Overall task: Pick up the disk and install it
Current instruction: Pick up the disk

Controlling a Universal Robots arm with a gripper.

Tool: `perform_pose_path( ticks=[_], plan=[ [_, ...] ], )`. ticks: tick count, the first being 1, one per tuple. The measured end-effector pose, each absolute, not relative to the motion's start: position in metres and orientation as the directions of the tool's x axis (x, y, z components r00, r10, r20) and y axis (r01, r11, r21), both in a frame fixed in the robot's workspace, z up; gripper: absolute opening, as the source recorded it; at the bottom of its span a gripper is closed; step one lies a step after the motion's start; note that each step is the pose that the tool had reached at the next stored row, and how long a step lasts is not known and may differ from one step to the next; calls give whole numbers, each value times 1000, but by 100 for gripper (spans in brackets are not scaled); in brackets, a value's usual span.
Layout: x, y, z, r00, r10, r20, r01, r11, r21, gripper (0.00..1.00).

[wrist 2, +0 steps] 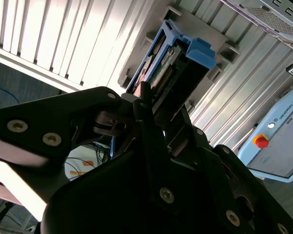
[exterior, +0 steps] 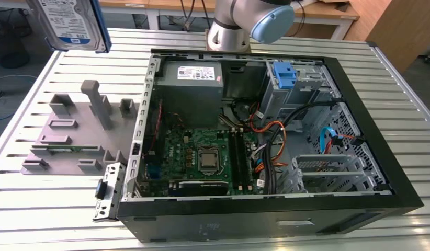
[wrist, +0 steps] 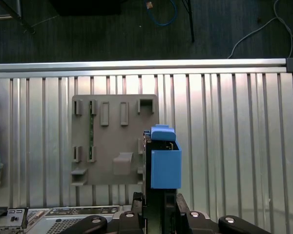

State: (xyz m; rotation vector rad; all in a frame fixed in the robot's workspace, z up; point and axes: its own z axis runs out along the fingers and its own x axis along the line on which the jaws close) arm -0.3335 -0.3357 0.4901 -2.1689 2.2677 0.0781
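Disk (exterior: 68, 23) hangs clamped in my gripper (wrist: 161, 195), high above the fixture's (exterior: 75, 130) edge, outside the case (exterior: 393, 183). Pick-up looks done; I judge installing calls for squaring it with a bay.

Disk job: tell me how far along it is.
Done: the disk is off the table, held in the air near the grey fixture plate in the exterior view. In hand: the pincer is shut on the disk's end in the first wrist view. Left: the install. The disk is not yet inside the open computer case, whose metal drive cage looks empty.
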Motion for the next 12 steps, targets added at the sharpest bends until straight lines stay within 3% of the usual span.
perform_pose_path(
  ticks=[12],
  plan=[
    [-327,-336,490,-45,-998,-36,-998,44,34,35]
  ],
)
